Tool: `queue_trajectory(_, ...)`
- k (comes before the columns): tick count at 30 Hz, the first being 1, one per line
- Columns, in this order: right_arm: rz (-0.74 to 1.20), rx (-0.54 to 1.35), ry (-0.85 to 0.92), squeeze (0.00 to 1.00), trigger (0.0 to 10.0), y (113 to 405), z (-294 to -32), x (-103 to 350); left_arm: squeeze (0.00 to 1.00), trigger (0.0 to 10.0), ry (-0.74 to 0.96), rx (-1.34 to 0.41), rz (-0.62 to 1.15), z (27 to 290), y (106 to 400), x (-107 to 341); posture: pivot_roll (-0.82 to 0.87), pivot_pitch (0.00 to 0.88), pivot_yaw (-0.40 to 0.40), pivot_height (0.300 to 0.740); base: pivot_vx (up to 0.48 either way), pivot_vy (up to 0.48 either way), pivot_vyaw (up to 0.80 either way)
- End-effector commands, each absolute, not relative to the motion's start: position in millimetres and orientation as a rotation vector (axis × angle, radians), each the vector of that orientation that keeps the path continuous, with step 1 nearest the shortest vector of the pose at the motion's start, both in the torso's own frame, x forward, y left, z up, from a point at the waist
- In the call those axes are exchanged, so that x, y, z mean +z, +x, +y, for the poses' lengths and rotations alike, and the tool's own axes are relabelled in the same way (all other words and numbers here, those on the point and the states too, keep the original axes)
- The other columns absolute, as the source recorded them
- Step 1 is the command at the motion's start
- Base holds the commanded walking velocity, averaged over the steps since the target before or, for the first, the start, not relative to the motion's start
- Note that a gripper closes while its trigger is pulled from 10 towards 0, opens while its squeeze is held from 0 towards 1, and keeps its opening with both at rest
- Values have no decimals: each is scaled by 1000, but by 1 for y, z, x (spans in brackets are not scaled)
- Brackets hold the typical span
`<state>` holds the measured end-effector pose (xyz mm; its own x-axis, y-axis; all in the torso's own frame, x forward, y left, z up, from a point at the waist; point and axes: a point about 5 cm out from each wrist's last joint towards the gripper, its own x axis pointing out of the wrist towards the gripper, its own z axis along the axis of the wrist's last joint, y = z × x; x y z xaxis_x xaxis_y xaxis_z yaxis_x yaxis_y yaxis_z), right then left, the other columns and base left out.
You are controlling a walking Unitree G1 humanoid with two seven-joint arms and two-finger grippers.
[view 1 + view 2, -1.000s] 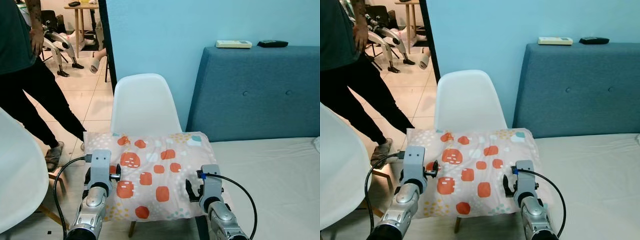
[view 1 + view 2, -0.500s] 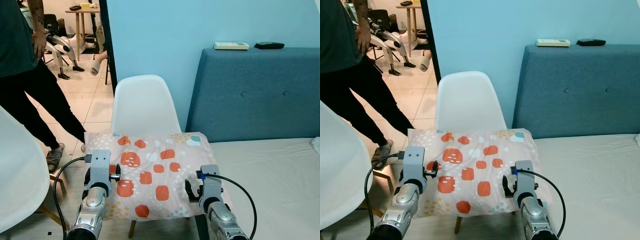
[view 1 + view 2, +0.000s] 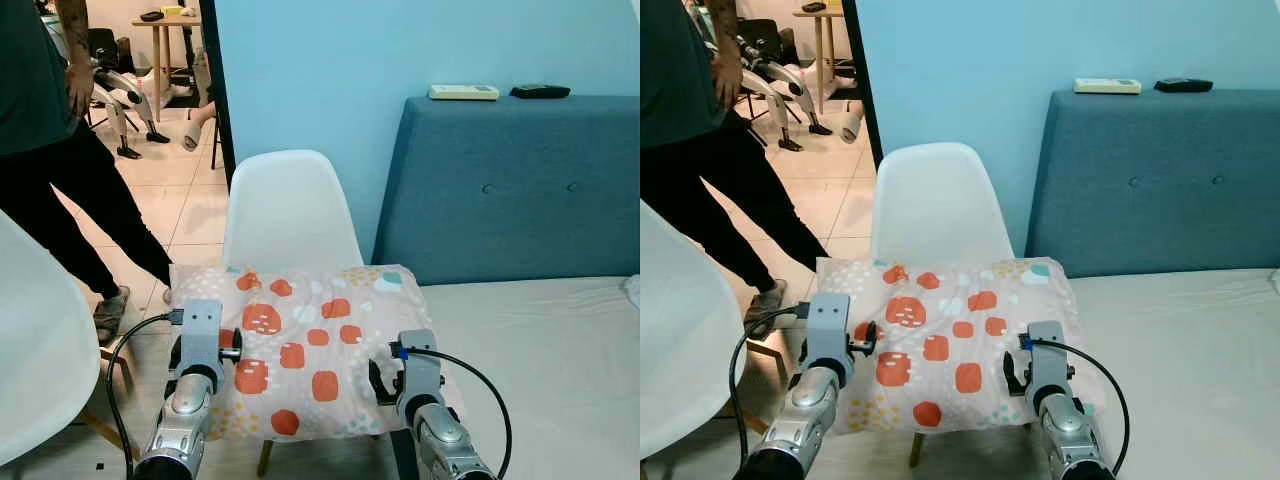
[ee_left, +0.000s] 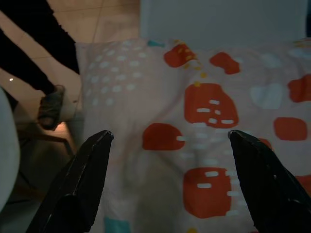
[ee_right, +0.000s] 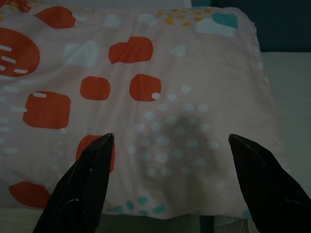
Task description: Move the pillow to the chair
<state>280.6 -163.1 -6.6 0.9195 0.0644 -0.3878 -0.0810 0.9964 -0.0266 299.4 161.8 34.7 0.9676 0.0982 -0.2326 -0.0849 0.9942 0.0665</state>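
A person (image 3: 45, 150) stands on the tiled floor to the far left, a second white chair (image 3: 35, 350) is at the near left, and a blue headboard (image 3: 510, 185) with two remotes on top rises to the right behind the bed (image 3: 545, 350). The patterned pillow (image 3: 305, 345) lies on the seat of the white chair (image 3: 288, 205), its right edge reaching the bed. The left gripper (image 4: 167, 145) hovers over the pillow's near-left part and the right gripper (image 5: 170, 145) over its near-right part, each with fingers spread wide apart and holding nothing.

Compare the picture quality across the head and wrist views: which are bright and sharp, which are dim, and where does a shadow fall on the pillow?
Left eye and right eye views: evenly lit and sharp, the pillow clear on the white chair. Left wrist view: dim, slightly soft, the left gripper open. Right wrist view: darker still, with a soft shadow patch on the pillow between the open fingers of the right gripper.
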Motion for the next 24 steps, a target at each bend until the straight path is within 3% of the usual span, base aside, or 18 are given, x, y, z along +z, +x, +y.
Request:
queue_trajectory(1, 409, 77, -43, 0, 10000, 277, -162, -10, 0, 10000, 44, 90, 240, 162, 296, 32, 55, 19, -15, 701, 0, 0, 0)
queue_trajectory(15, 397, 129, -89, 0, 10000, 277, -158, -9, 0, 10000, 44, 98, 246, 162, 295, 31, 56, 21, -16, 701, 343, 0, 0)
queue_trajectory(20, 390, 135, -86, 0, 10000, 277, -155, -9, 0, 10000, 45, 99, 245, 163, 295, 31, 56, 20, -17, 701, 313, 0, 794)
queue_trajectory(24, 397, 116, -45, 0, 10000, 277, -156, -10, 0, 10000, 45, 104, 243, 163, 295, 31, 57, 21, -16, 701, 0, 0, 0)
